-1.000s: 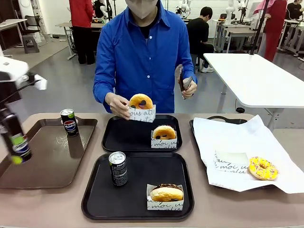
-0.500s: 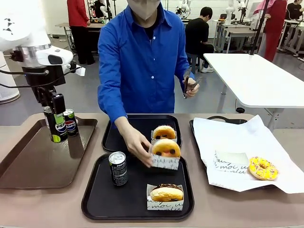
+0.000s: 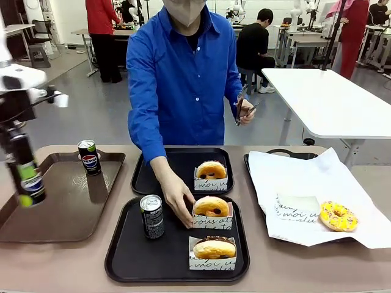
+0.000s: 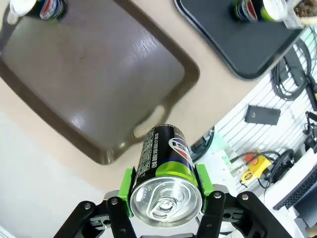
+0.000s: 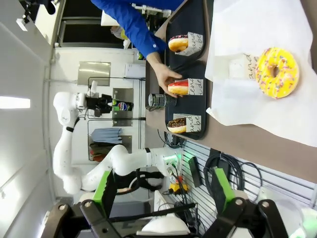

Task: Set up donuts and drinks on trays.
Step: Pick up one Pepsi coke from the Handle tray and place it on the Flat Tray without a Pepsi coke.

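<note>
Can pinched in my left gripper, bottom centre, likely for drinkless upper tray; right gripper spread, empty.

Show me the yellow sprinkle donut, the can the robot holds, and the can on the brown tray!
yellow sprinkle donut (image 3: 347, 220), front view, sprinkled icing.
held can (image 4: 166, 163), left wrist view, its side.
brown-tray can (image 3: 90, 159), front view, its logo.

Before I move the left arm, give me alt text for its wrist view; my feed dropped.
The left gripper grips a dark drink can between its green-padded fingers, silver top toward the camera. Beyond lie a brown tray with a second can at one corner, and the corner of a black tray bearing a third can.
</note>
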### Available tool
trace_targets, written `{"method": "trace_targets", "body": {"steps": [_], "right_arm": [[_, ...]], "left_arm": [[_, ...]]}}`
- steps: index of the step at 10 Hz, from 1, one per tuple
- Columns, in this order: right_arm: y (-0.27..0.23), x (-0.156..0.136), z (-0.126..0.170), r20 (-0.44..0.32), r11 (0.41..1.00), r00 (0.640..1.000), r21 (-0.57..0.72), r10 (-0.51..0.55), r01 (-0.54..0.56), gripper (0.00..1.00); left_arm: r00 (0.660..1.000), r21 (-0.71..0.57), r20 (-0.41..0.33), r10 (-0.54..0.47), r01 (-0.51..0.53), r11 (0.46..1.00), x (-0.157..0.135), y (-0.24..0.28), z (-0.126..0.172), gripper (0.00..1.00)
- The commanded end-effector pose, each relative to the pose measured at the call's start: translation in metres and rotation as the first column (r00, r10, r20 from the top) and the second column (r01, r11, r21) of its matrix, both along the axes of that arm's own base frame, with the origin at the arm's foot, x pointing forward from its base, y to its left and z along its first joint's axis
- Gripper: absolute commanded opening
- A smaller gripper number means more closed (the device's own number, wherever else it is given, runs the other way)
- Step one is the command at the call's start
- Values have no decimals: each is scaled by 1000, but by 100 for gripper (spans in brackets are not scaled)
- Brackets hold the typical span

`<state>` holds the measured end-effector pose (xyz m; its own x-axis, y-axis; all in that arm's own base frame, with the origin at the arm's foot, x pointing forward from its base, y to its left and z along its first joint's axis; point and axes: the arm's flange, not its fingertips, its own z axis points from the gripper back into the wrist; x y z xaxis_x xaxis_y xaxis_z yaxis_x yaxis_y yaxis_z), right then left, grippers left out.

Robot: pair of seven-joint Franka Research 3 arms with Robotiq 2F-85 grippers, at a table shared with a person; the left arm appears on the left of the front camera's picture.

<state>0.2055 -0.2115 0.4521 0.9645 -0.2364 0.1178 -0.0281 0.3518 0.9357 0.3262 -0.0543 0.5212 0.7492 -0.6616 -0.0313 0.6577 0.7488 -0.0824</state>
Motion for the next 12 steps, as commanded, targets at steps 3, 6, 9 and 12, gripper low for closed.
{"method": "trace_targets", "body": {"steps": [3, 6, 9, 12], "right_arm": [[0, 0, 0, 25, 1000, 1000, 17, 4, -4, 100], [0, 0, 0, 25, 1000, 1000, 17, 4, -4, 100], [0, 0, 0, 25, 1000, 1000, 17, 4, -4, 100], [0, 0, 0, 25, 1000, 1000, 17, 4, -4, 100]], "left_arm": [[1000, 14, 18, -16, 16, 1000, -7, 9, -3, 59], [999, -4, 42, -3, 3, 1000, -4, 1, -3, 59], [996, -128, 91, -13, 25, 991, 65, -45, 8, 59], [988, -249, 143, 56, -19, 968, 129, -104, -14, 59]]}}
